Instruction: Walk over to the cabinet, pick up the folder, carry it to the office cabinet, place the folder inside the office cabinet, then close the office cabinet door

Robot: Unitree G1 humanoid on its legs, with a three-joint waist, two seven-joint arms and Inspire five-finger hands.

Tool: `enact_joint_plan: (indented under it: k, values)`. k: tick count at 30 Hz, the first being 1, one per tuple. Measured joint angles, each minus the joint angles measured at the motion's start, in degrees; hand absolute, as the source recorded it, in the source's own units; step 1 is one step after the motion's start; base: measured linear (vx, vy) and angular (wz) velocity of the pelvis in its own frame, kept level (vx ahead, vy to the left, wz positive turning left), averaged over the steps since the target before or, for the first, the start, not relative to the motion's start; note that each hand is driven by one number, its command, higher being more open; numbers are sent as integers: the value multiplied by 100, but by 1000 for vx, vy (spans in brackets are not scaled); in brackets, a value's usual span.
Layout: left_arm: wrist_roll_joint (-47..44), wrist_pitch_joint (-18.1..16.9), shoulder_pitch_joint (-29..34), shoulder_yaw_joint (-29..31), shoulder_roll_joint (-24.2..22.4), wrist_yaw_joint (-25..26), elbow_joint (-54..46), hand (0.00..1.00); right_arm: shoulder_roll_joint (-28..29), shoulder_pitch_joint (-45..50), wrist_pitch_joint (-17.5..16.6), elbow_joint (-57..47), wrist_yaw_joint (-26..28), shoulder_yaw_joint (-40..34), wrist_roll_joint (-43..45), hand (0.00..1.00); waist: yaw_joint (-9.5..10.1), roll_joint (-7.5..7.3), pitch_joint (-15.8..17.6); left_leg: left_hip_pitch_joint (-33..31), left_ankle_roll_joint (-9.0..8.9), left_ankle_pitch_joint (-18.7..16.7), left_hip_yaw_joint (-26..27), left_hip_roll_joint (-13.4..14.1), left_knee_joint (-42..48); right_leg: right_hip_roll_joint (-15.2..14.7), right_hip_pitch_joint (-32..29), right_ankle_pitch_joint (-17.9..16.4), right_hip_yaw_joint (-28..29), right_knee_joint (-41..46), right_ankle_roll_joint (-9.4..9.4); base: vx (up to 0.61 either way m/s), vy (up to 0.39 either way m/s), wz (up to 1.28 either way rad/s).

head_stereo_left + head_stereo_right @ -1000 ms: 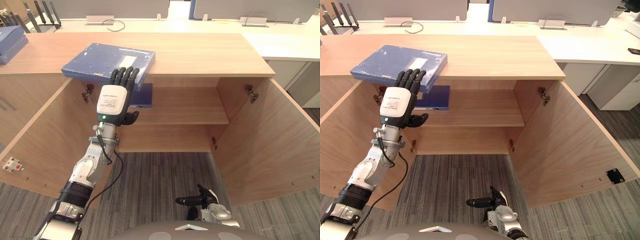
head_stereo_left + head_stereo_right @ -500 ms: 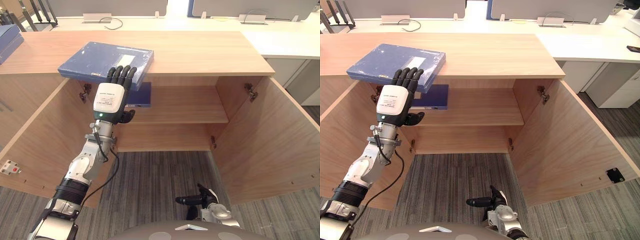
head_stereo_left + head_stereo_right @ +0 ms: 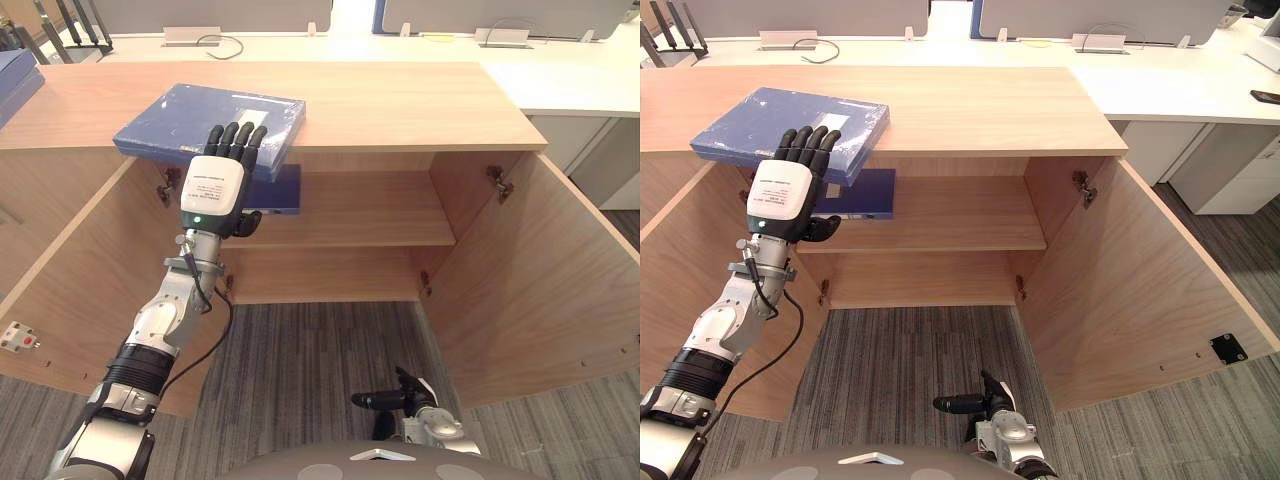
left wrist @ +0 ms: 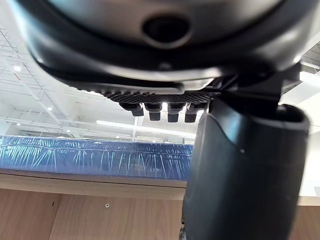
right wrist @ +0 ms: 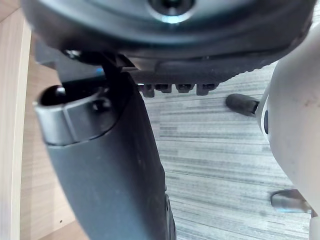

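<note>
Office cabinet [image 3: 400,100] is found with both doors open. Folder [image 3: 190,110] lies on its top, one corner overhanging the front edge. This overhang is best pinched squarely and lifted level, not dragged. Left hand [image 3: 212,185] is raised at that corner, fingers [image 3: 236,140] straight over it, thumb below, nothing gripped. Right hand [image 3: 405,402] hangs low, relaxed.

Right hand [image 5: 110,165] above grey carpet [image 5: 220,145]
</note>
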Motion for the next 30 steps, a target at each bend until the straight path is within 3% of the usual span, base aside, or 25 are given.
enact_joint_plan:
  k: [30]
  values:
    - [-2, 116, -251, 61, 146, -47, 711, 100, -13, 160, -108, -224, 24, -29, 7, 100, -14, -1, -1, -9, -15, -21, 91, 64, -2, 62, -77, -1, 85, 0, -2, 0, 0, -1]
